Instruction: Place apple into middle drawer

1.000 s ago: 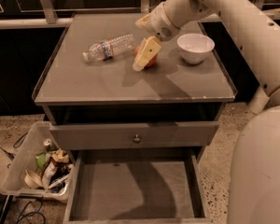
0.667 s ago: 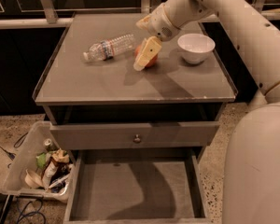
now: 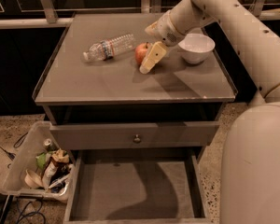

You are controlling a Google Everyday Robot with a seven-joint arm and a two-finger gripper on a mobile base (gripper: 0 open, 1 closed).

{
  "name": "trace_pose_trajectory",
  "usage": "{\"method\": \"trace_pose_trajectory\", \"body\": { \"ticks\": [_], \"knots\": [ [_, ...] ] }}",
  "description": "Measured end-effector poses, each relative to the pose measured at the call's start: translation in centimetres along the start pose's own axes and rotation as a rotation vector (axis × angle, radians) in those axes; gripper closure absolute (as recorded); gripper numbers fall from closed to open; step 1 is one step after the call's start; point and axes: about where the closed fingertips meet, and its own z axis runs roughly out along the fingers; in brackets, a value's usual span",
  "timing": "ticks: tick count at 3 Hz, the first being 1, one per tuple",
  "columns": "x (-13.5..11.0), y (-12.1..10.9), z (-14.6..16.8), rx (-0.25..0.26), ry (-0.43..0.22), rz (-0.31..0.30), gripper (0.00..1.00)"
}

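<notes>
Apple (image 3: 141, 53) has to end in the middle drawer (image 3: 135, 190), pulled out and bare below the front edge of the desk (image 3: 84, 85), but it sits up on top near the middle, between the bottle (image 3: 108, 47) and the white bowl (image 3: 196, 47). My gripper (image 3: 149, 59) is against its bowl-ward side, and it is still open. With a shallow hold I reckon the round fruit could roll towards the bottle or drop short of the drawer.
</notes>
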Motion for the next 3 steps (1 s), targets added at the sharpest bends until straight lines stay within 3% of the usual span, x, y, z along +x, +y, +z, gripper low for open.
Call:
{"method": "trace_pose_trajectory", "body": {
  "ticks": [1, 2, 3],
  "knots": [
    [1.73, -0.83, 1.92, 0.004, 0.005, 0.041, 0.00],
    [1.73, -0.83, 1.92, 0.004, 0.005, 0.041, 0.00],
    [1.73, -0.82, 1.92, 0.004, 0.005, 0.041, 0.19]
  ]
}}
